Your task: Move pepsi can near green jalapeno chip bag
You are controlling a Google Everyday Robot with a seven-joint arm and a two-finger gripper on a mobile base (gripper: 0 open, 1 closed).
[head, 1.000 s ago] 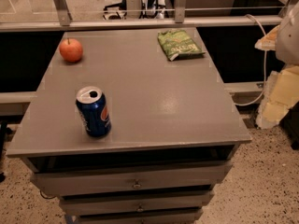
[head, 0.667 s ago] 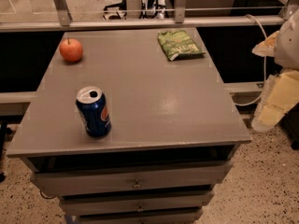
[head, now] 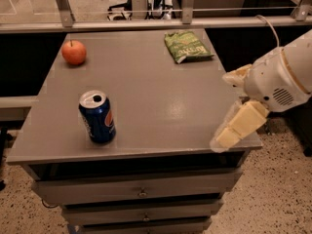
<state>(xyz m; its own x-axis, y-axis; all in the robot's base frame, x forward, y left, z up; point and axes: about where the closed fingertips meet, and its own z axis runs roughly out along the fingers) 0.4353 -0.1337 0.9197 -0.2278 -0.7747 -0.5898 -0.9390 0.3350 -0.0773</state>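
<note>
Dark blue pepsi can (head: pixel 97 117), silver top, upright at front left of grey desk (head: pixel 161 106). Crinkly green jalapeno chip bag (head: pixel 186 46) flat at far right, well apart from can. Round red apple (head: pixel 74 52) far left. Pale gripper (head: pixel 233 104) at desk's right front edge, jaws apart, empty.

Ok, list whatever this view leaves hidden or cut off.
Camera view:
- Part of the table's right edge: hidden behind the end effector hanging there.
- The arm behind it: cut off by the right edge.
- Logo on the pepsi can: partly turned away.
- Lettering on the green jalapeno chip bag: too small to read.
</note>
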